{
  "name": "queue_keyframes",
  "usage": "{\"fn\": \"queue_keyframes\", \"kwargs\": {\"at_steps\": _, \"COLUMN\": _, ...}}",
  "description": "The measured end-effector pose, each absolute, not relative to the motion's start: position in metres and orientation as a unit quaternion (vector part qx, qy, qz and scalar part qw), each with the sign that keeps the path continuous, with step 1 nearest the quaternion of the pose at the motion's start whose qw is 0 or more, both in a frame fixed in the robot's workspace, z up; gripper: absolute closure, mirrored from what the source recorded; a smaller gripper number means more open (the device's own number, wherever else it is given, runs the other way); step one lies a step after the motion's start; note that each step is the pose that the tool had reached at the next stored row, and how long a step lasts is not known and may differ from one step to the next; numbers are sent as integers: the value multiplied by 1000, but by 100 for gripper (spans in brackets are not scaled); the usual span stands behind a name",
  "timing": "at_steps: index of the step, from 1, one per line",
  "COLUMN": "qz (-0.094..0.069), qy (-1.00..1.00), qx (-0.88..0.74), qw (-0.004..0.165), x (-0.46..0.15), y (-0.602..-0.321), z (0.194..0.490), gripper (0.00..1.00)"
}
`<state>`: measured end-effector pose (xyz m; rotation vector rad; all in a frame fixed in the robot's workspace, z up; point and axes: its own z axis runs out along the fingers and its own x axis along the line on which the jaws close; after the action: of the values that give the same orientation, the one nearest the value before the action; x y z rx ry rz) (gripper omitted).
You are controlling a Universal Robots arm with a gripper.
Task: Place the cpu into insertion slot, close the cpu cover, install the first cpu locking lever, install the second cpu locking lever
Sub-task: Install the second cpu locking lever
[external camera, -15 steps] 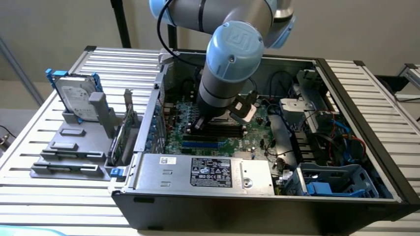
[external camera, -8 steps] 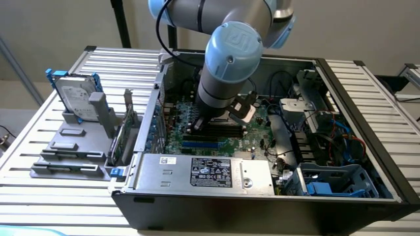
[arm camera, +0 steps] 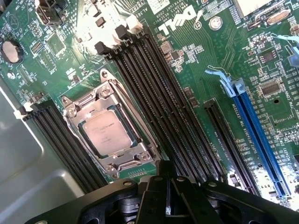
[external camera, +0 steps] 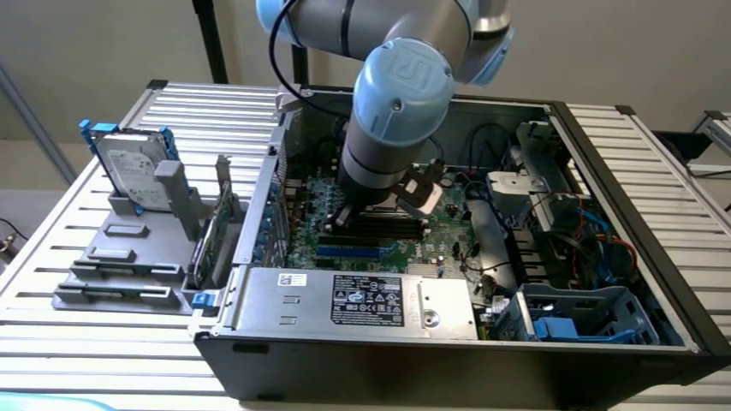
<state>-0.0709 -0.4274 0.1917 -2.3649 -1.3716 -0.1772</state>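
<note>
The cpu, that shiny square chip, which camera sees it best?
The wrist view sees it best: the cpu lies flat in its socket with the silvery cpu cover framing it, in plain sight from above. In the exterior view the arm stands in front of that part of the motherboard, hiding the chip.

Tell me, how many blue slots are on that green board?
1 that I can see: a long blue slot running beside a black slot, away from the cpu. Others may be hidden beyond the picture's edge.
</note>
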Motion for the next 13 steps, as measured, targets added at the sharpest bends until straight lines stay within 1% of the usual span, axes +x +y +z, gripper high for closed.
{"fn": "queue_keyframes", "kwargs": {"at_steps": 13, "qz": -65, "qy": -490, "qx": -845, "qw": 203, "x": -72, "y": -426, "z": 189, "gripper": 89}}
